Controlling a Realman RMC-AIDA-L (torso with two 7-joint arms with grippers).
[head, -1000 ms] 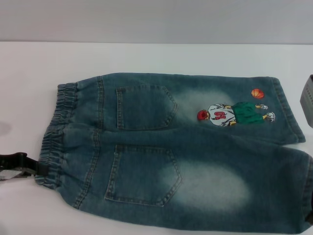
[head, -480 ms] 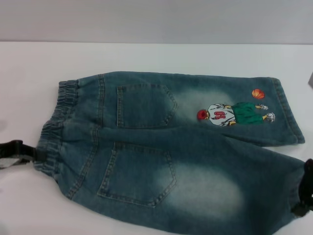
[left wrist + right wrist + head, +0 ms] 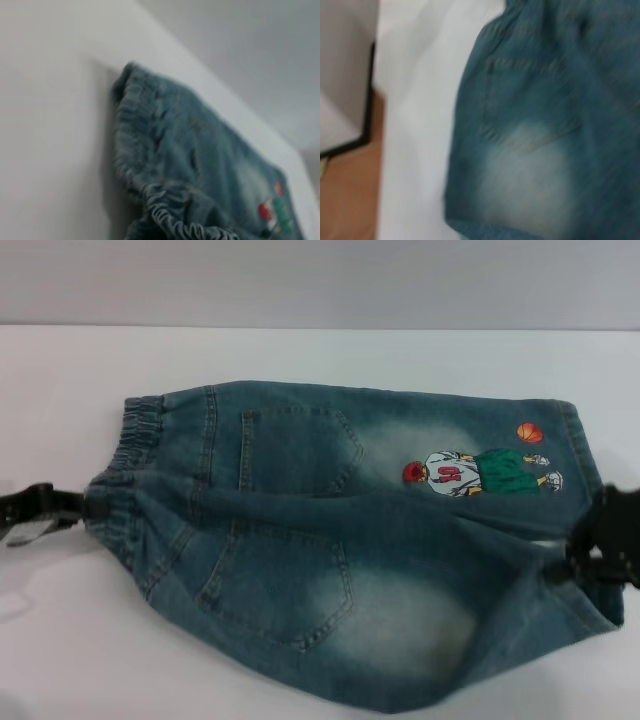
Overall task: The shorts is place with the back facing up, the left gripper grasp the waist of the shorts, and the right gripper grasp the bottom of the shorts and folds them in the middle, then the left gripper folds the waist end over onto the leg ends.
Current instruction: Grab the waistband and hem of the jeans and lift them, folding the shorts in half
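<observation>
Shorts (image 3: pixel 330 540) on white bench (image 3: pixel 300 355), near half lifted. Left gripper (image 3: pixel 45 508) fingers clenched on the waist of the shorts (image 3: pixel 110 495); right gripper (image 3: pixel 600 540) fingers clenched on the bottom of the shorts (image 3: pixel 590 575).

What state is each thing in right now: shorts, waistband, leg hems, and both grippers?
Shorts: back up, near half lifted and bunched, far half flat on the table.
Waistband: puckered, near end pinched and raised.
Leg hems: far one flat, near one gathered up.
Left gripper: shut on the waistband.
Right gripper: shut on the near leg hem.
</observation>
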